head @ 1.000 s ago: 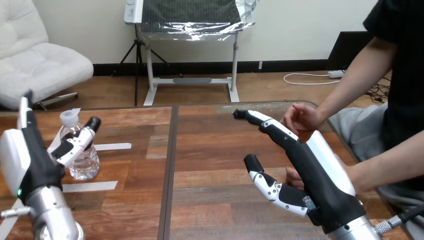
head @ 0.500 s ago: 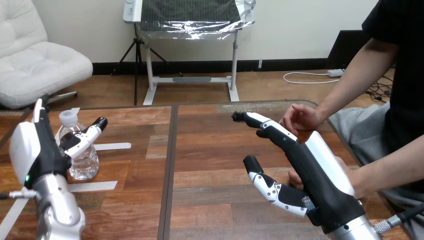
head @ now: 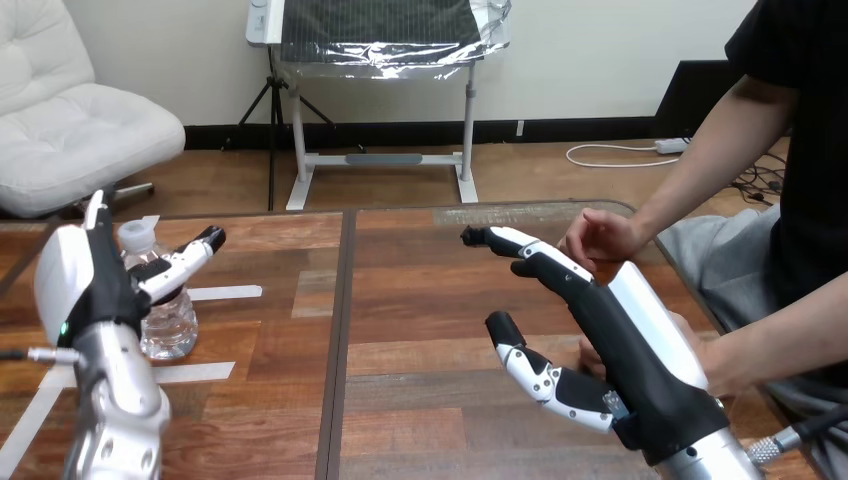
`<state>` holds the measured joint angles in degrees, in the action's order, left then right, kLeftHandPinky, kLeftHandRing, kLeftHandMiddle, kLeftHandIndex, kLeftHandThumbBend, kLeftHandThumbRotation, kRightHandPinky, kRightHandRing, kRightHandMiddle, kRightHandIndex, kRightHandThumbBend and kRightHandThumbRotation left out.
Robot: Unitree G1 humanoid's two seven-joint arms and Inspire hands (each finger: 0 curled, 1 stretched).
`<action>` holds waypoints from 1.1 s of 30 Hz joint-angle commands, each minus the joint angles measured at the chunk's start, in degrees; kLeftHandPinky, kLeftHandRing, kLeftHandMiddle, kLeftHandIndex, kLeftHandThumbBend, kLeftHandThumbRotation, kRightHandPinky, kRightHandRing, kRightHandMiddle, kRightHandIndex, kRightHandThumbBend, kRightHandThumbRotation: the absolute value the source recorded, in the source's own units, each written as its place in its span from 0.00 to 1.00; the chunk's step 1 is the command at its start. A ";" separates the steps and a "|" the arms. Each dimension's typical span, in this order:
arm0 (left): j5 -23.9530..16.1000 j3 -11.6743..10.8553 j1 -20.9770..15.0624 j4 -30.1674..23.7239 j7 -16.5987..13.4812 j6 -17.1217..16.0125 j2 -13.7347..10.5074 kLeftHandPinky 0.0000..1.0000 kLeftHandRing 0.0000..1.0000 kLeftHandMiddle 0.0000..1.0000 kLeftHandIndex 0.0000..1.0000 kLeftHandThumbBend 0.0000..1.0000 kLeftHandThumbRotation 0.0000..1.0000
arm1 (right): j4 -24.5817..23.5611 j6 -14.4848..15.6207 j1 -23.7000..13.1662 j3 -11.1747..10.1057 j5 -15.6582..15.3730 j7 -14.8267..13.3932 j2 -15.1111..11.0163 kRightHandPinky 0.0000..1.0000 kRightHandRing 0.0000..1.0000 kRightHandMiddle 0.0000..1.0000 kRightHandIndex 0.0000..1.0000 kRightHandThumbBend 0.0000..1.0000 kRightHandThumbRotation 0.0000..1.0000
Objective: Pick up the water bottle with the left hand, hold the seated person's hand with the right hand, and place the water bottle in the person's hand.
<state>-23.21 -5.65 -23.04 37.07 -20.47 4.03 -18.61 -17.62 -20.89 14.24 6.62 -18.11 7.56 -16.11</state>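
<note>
You'll find the water bottle (head: 165,310) at the left of the wooden surface (head: 430,300). It stands upright, with its long axis vertical and its white cap on top. The left hand (head: 92,285) is right beside it, spread. Its thumb is straight and crosses in front of the bottle's upper part, and its fingers point up on the bottle's left side, so nothing is curled round the bottle. Strips of white tape (head: 226,293) lie flat on the surface around the bottle's base.

On the right, the right hand (head: 625,335) is spread too, with the fingers stretched toward the far edge and the thumb out to the left. The person's nearer hand (head: 588,356) lies mostly hidden behind that palm, so you cannot tell whether they touch. The person's farther hand (head: 602,236) hovers loosely curled just beside the right hand's fingers.
</note>
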 commanded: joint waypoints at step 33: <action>0.50 4.80 -12.17 14.01 1.41 0.30 -3.05 0.75 0.86 0.90 0.90 0.94 0.55 | -1.53 2.18 -5.04 -1.17 -1.56 1.57 -1.69 0.83 0.87 0.86 0.81 0.17 0.00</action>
<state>-22.47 -2.05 -31.01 49.89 -19.48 4.66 -20.38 -17.64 -18.50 12.55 6.52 -20.12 9.11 -17.49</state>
